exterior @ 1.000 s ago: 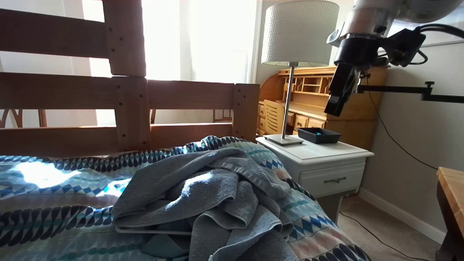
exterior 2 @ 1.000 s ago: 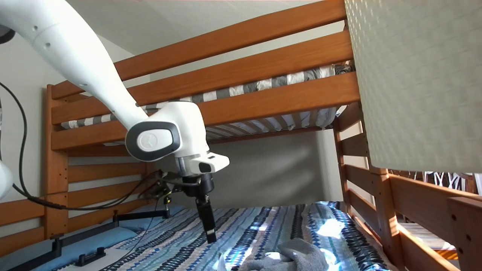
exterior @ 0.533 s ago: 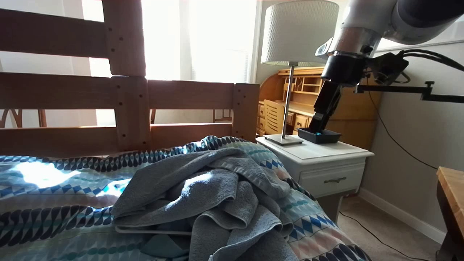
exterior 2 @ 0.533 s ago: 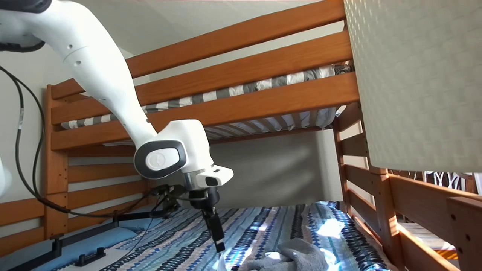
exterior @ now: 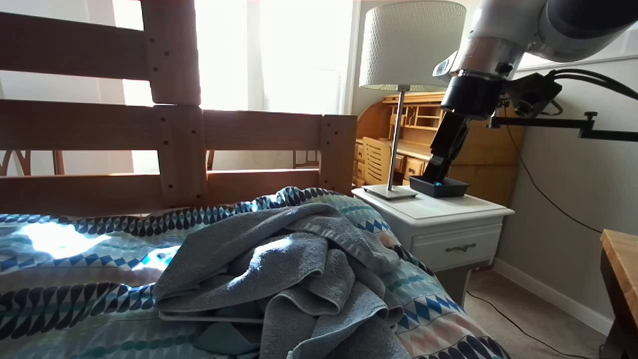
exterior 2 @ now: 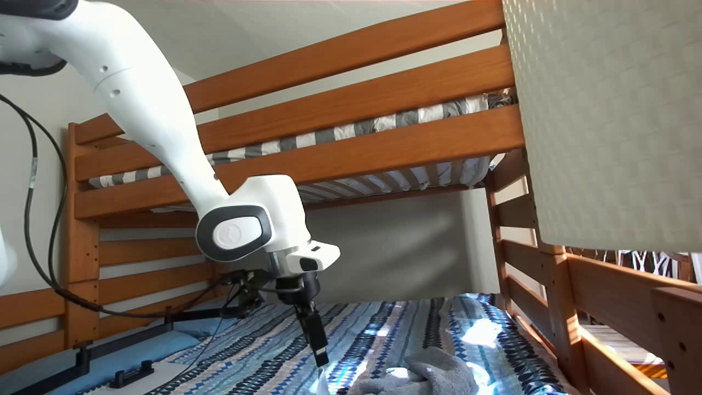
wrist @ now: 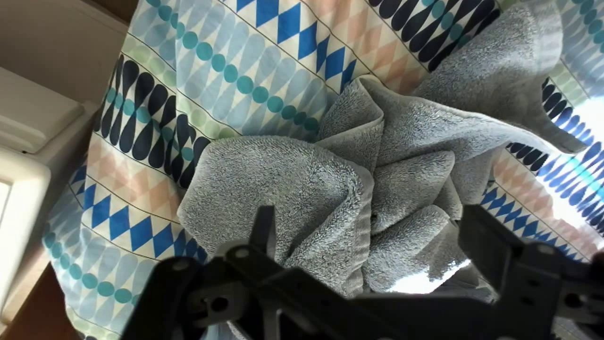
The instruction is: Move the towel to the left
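Facing the towel [wrist: 264,184], the gripper [wrist: 367,224] hangs spread; arm emblem [exterior 2: 227,234] unreadably faint.

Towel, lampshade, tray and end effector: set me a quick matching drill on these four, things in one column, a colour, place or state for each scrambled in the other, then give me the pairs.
Things
1. towel
2. lampshade
3. tray
4. end effector

Places, colours and states
A. on the white nightstand
B. open, its fingers apart
C. grey, in crumpled folds on the patterned bedding
D. off-white, atop a metal stem

Pairs: 1-C, 2-D, 3-A, 4-B
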### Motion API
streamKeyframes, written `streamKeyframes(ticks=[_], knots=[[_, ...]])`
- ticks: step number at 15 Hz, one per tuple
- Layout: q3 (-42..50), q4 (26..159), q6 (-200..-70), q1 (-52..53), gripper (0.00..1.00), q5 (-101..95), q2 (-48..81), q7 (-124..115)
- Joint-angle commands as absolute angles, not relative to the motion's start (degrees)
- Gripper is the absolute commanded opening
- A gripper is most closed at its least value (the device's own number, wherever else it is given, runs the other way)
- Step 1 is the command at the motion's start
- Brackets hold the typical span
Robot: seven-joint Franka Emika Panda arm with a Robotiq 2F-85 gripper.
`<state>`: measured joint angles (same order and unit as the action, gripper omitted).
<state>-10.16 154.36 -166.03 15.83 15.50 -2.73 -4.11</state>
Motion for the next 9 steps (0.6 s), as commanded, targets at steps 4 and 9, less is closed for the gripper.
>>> streamKeyframes(ticks=[4, 9], knots=[[-14.7, 148.0, -165.8, 16.0, 1.00, 23.1, 6.8, 6.7], [-15.2, 144.5, -169.7, 14.1, 1.00, 17.5, 14.2, 3.3]])
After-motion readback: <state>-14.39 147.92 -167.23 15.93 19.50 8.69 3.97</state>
